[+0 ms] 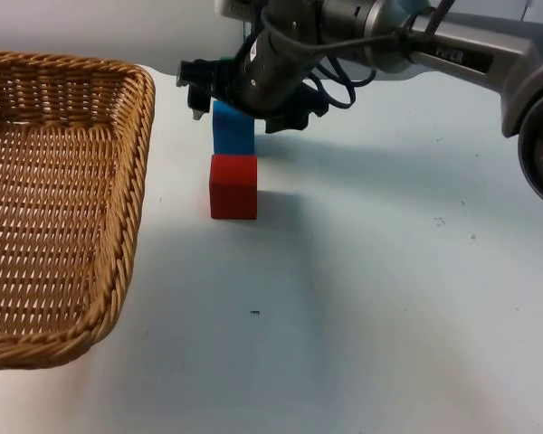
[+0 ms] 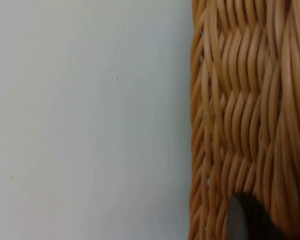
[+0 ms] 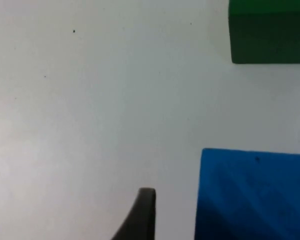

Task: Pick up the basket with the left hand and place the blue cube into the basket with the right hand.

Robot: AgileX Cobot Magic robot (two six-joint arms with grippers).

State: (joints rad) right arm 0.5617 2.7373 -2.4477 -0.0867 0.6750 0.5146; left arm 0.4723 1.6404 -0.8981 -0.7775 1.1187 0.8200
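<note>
Blue cube (image 1: 233, 128) right beneath right pincer (image 1: 244, 107) — fingers spread open, nothing held.

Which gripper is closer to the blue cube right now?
Right. The right gripper hovers directly over the blue cube, one fingertip beside it. The left gripper is at the basket, well away.
</note>
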